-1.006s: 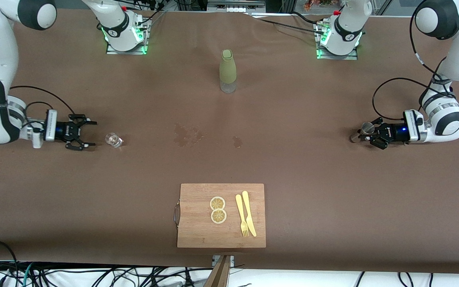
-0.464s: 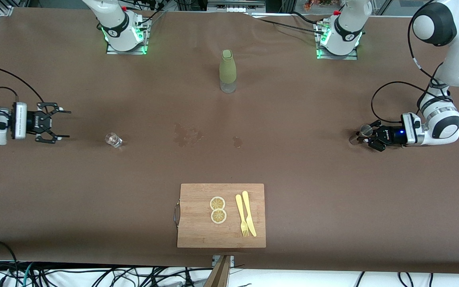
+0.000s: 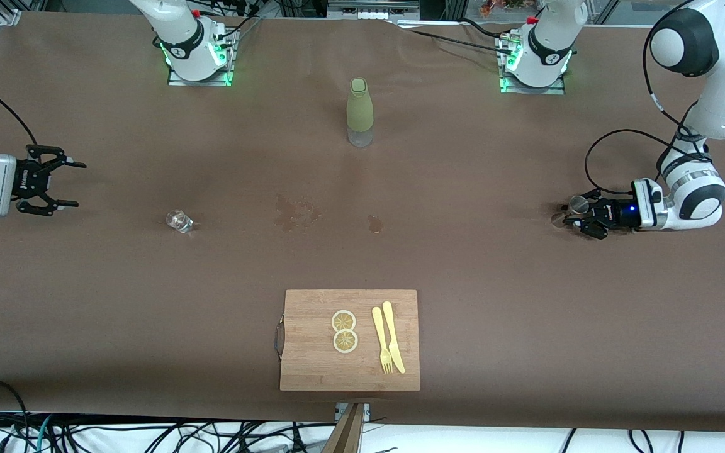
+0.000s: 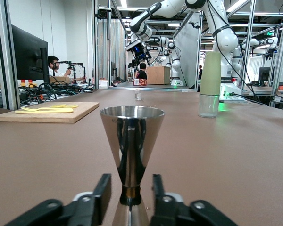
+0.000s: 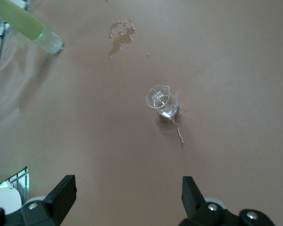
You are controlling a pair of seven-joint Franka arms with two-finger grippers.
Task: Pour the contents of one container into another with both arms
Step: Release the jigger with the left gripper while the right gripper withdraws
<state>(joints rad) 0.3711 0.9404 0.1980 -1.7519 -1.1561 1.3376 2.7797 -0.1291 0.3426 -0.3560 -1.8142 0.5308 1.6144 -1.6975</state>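
Right gripper (image 3: 67,184) has pulled back from the glass (image 3: 179,220), fingers spread and empty, now well apart from it toward the right arm's end. Left gripper (image 3: 579,217) opens around the jigger (image 3: 573,209) at its waist, upright on the table, likely to let it go. Count: one board (image 3: 312,365), one bottle (image 3: 359,111), one glass, one jigger.

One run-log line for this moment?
left gripper: opening around jigger | right gripper: open, away from glass | bottle: upright

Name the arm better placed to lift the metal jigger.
Left. Its end effector sits at the jigger, fingers flanking its waist. The right end effector hangs open toward the right arm's end, apart from the small glass.
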